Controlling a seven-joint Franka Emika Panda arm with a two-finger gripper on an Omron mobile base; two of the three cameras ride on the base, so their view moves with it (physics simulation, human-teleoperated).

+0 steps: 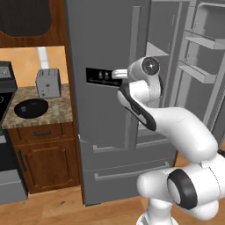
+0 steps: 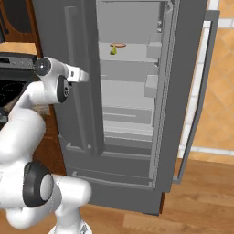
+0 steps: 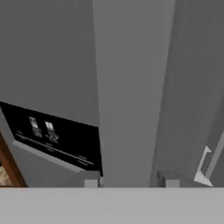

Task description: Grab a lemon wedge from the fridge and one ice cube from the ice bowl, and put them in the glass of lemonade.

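Note:
The grey fridge [image 1: 101, 35] has its right door [image 2: 205, 91] swung open, and the left door with the black dispenser panel [image 3: 52, 135] is in front of me. My gripper [image 3: 129, 179] straddles the left door's long vertical handle [image 3: 127, 87], with an open fingertip on each side of it. From the right base the gripper [image 2: 84, 75] meets that handle at chest height. Inside, the lemon wedge [image 2: 113, 51] lies on an upper shelf. On the counter to the left are the black ice bowl [image 1: 30, 107] and the glass of lemonade [image 1: 56, 110].
A flat orange-brown item [image 2: 118, 45] lies just behind the wedge. A toaster [image 1: 47, 82] stands behind the bowl, with the stove [image 1: 4, 88] further left. The open right door's shelves [image 1: 202, 44] jut out on the right. Wooden floor [image 2: 201, 196] lies below.

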